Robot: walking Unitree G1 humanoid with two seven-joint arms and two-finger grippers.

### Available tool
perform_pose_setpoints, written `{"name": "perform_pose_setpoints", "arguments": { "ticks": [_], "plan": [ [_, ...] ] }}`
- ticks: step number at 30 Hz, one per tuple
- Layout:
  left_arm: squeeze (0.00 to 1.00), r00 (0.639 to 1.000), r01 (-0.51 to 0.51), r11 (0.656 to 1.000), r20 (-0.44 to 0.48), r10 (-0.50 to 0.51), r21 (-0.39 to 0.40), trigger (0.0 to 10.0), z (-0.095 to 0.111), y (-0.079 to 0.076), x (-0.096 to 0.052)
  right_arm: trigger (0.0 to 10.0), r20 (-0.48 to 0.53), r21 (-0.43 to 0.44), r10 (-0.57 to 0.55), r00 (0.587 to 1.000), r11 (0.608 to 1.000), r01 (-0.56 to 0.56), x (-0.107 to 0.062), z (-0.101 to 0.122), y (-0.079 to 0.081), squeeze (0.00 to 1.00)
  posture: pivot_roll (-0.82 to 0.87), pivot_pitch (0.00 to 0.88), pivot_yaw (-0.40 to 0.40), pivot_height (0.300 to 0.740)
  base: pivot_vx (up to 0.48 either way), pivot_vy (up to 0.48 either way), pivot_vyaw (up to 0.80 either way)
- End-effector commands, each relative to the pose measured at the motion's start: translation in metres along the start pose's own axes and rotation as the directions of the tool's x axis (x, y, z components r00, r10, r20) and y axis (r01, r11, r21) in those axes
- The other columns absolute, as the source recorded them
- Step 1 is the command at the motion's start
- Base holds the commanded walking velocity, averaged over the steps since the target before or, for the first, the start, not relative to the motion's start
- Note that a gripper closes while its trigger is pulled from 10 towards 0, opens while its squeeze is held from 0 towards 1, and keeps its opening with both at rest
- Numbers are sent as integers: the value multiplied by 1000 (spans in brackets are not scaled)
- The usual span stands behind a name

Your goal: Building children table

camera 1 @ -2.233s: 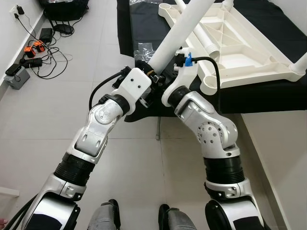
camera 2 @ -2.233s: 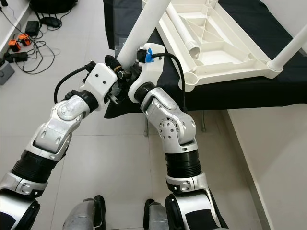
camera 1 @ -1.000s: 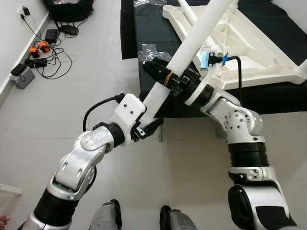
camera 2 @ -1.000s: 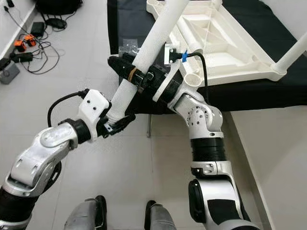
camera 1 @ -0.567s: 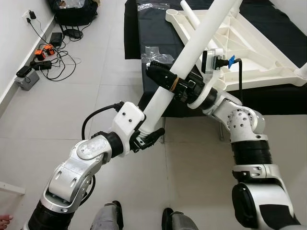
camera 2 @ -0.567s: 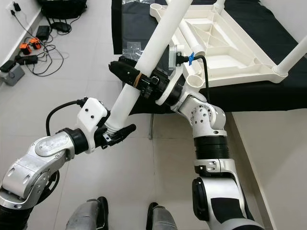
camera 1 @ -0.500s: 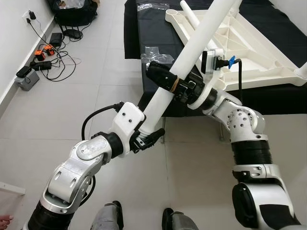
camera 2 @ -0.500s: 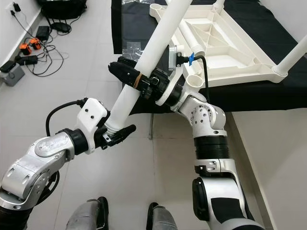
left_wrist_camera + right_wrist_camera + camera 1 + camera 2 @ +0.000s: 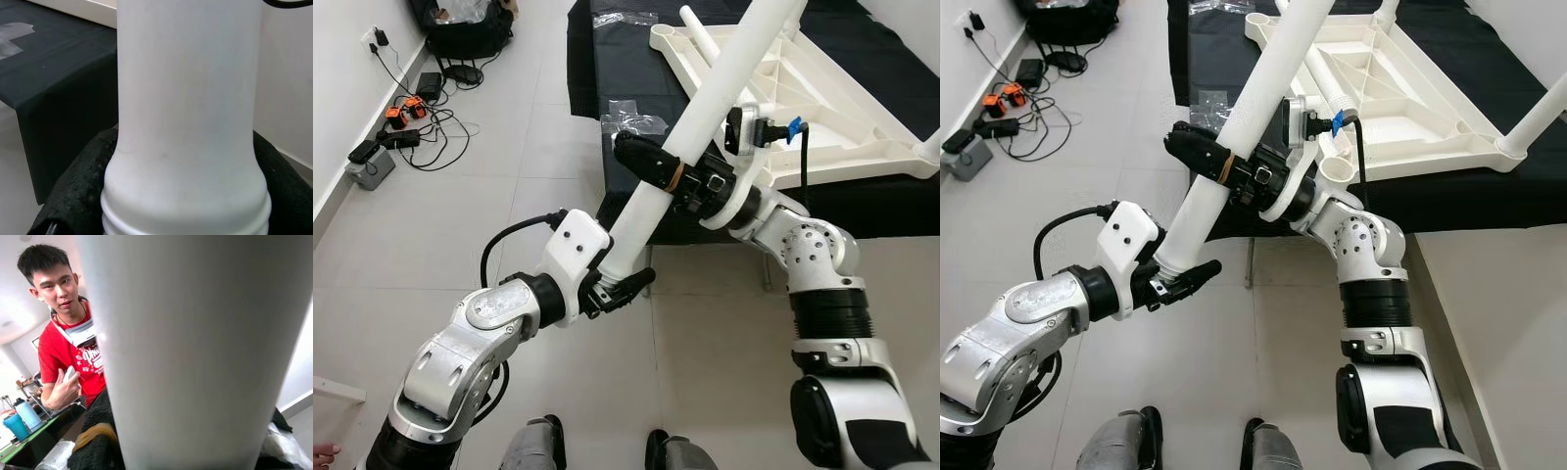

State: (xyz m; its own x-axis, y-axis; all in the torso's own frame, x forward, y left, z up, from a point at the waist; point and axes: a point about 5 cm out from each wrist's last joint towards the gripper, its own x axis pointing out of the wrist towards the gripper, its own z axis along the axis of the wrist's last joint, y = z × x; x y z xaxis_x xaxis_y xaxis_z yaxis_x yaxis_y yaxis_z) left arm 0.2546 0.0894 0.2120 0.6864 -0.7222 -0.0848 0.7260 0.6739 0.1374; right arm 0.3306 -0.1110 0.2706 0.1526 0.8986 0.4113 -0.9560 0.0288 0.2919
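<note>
The left tool (image 9: 619,286) is closed on the threaded lower end of the white table leg (image 9: 705,103), its black fingers wrapping the tube just above the ribbed collar. The right tool (image 9: 651,166) is closed on the same leg further up the shaft, on the side toward the upturned table top (image 9: 822,108). The leg runs diagonally from the left tool, through the right tool, up and out of frame, crossing above the frame's ribbed underside. The frame lies upside down on the black-covered tabletop (image 9: 607,88), beyond the right tool. An open corner socket (image 9: 1337,168) sits close beside the right arm's wrist.

Recommended procedure, as a judgement:
1. Reverse the leg so the threaded end faces the socket.
2. Use the right tool as the pivot; let the left tool steer the end.
3. Align the leg's axis with the socket before turning, to avoid cross-threading.
4. Keep the far end away from the fitted leg (image 9: 1538,108).
</note>
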Motion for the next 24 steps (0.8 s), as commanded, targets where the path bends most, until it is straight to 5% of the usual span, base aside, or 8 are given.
{"name": "perform_pose_setpoints", "arguments": {
  "ticks": [1,3,4,14,15,16,17,24],
  "plan": [
    [0,999,-8,999,-31,7,-35,10000,-4,0,-1,0,-16,22,95,995,995,-94,6,-5,7,0,70,172,-45,740,0,0,0],
    [0,999,-10,999,-36,9,-35,10000,-4,0,-1,0,-16,23,92,996,996,-92,6,-5,7,0,70,172,-45,740,0,0,0],
    [1000,1000,-2,1000,-30,1,-29,10000,-4,-1,-1,0,-15,24,90,996,996,-90,5,-5,7,0,70,172,-45,740,0,0,0],
    [1000,1000,-9,1000,-23,9,-16,10000,-3,-4,-4,0,7,13,54,999,998,-54,4,2,1,0,70,170,-48,740,0,0,0],
    [361,999,-23,1000,-41,22,-16,10000,-6,-2,-6,0,20,1,18,1000,1000,-18,2,5,-3,0,73,171,-50,740,0,0,0],
    [361,999,-23,1000,-41,22,-16,10000,-6,-2,-6,0,20,1,18,1000,1000,-18,2,5,-3,0,73,171,-50,740,0,0,0],
    [0,998,-40,999,-52,40,-9,10000,-9,0,-8,0,46,-25,-57,997,998,58,1,12,-11,0,73,171,-50,740,0,0,0],
    [0,991,-103,995,-89,103,0,10000,-20,3,-16,0,140,-95,-285,948,949,300,-12,35,-33,0,73,168,-52,740,0,0,0]
  ]
}}
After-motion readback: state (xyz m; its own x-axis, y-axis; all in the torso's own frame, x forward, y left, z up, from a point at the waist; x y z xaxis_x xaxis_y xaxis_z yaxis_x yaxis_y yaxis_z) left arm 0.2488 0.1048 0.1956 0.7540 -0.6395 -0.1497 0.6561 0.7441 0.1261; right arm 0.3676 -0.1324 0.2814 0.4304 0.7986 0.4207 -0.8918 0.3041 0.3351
